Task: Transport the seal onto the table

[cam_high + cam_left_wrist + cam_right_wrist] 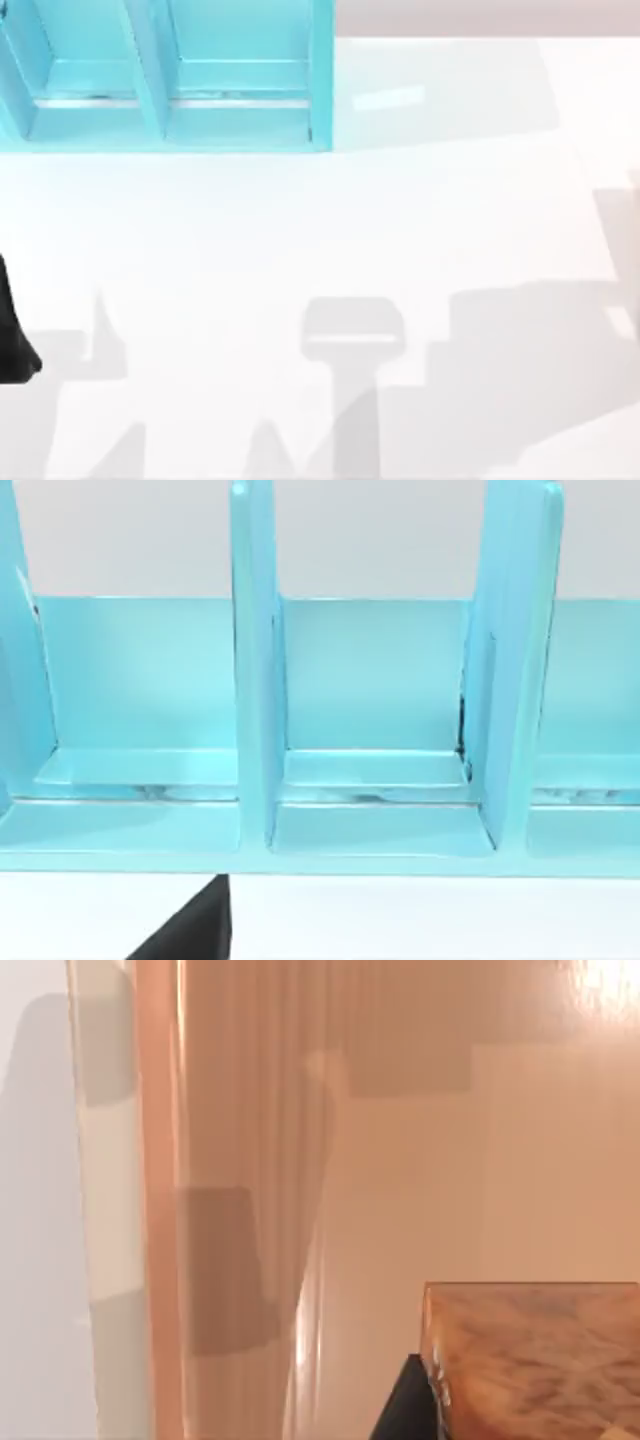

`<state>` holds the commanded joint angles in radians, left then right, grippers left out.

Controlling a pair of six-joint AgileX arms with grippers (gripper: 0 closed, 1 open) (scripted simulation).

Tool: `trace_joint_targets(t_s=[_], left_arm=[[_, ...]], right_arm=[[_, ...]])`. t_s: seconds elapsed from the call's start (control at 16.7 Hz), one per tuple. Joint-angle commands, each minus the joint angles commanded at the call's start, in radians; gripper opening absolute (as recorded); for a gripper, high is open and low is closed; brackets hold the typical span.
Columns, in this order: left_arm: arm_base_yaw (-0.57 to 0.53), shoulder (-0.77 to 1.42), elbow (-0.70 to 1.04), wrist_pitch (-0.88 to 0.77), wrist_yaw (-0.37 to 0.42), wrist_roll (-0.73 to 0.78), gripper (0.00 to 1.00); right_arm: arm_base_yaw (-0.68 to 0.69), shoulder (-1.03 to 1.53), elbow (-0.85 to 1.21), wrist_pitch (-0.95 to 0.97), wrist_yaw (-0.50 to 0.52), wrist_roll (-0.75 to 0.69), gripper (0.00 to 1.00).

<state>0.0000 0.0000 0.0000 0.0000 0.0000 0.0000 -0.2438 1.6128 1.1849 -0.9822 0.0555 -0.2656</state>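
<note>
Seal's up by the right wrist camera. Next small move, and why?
Probably ease the right gripper left, off the brown surface and out over the table, before lowering. In the right wrist view the seal sits close against the camera beside that black gripper, apparently carried rather than set down. Keep away from the turquoise shelf at upper left. The left arm is parked at the left edge.
</note>
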Motion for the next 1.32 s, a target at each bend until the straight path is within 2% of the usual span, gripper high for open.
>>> trace_joint_targets(t_s=[0.3,0.6,1.08,1.32], left_arm=[[0.000,0.000,0.000,0.000,0.000,0.000,1.00],[0.000,0.000,0.000,0.000,0.000,0.000,1.00],[0.000,0.000,0.000,0.000,0.000,0.000,1.00],[0.000,0.000,0.000,0.000,0.000,0.000,1.00]], right_arm=[[0.178,-0.075,0.201,-0.262,-0.028,0.187,0.00],[0.243,-0.073,0.203,-0.405,-0.054,0.275,0.00],[0.252,-0.058,0.190,-0.404,-0.057,0.292,0.00],[0.369,0.087,0.238,-0.285,-0.053,0.401,0.00]])
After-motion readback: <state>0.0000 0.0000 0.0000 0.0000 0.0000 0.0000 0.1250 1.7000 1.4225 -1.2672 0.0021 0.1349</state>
